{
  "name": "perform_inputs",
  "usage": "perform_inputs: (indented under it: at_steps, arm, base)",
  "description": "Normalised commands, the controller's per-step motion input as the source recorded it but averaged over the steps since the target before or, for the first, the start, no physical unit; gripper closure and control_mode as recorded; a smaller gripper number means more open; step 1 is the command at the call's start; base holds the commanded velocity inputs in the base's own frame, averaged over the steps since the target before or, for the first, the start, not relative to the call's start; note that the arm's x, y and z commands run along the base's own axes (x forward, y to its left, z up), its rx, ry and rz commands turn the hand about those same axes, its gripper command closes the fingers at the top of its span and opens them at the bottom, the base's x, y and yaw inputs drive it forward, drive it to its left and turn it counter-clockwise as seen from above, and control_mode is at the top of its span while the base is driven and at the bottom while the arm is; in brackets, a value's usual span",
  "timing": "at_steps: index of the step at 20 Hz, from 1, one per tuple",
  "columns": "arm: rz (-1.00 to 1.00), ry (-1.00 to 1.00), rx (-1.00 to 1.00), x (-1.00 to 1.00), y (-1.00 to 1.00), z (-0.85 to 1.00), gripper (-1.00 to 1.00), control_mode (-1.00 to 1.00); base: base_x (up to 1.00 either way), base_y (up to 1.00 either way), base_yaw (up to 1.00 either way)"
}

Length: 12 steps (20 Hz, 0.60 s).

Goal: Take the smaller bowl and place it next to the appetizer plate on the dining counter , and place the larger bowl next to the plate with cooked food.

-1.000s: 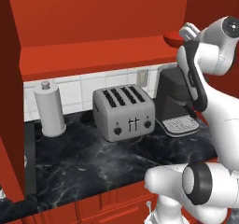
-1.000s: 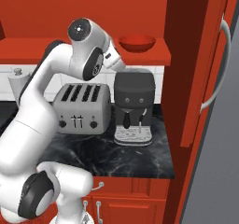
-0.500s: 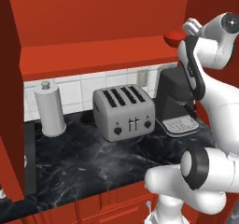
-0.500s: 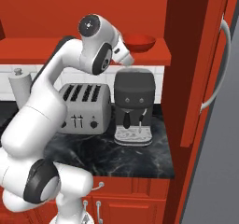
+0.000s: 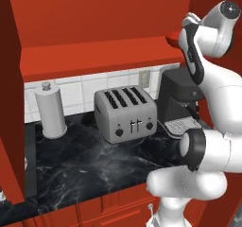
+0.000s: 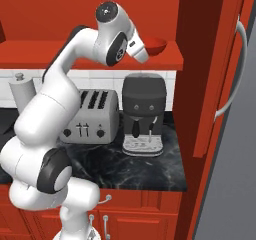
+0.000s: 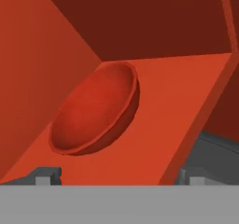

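One red shelf (image 5: 94, 56) runs above the toaster (image 5: 125, 113) in the left base view; the arm reaches up to its right end, where the smaller bowl (image 5: 173, 39) peeks out. From the right base view, the wrist points at that bowl (image 6: 155, 45) above the coffee machine (image 6: 144, 114). Through the hand view, the gripper (image 7: 116, 176) stands wide open and empty, the bowl (image 7: 95, 108) just ahead between its fingertips (image 7: 44, 175). No writing is legible.

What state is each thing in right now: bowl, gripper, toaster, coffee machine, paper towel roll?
smaller bowl: upright on the red shelf, not gripped.
gripper: open, just short of the bowl, holding nothing.
toaster: upright on the counter, slots empty.
coffee machine: upright on the counter, no cup on its tray.
paper towel roll: standing upright by the tiled wall.
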Motion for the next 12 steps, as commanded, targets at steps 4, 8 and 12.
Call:
perform_inputs:
  at_steps: [4,8,12]
  arm:
    - [0.02,0.00,0.00,0.34,-0.02,-0.13,-1.00,-1.00]
    - [0.00,0.00,0.00,0.14,-0.23,-0.12,-1.00,-1.00]
    - [0.00,0.00,0.00,0.11,-0.23,-0.01,-1.00,-1.00]
  base:
    - [0.00,0.00,0.00]
    - [0.00,0.00,0.00]
    - [0.00,0.00,0.00]
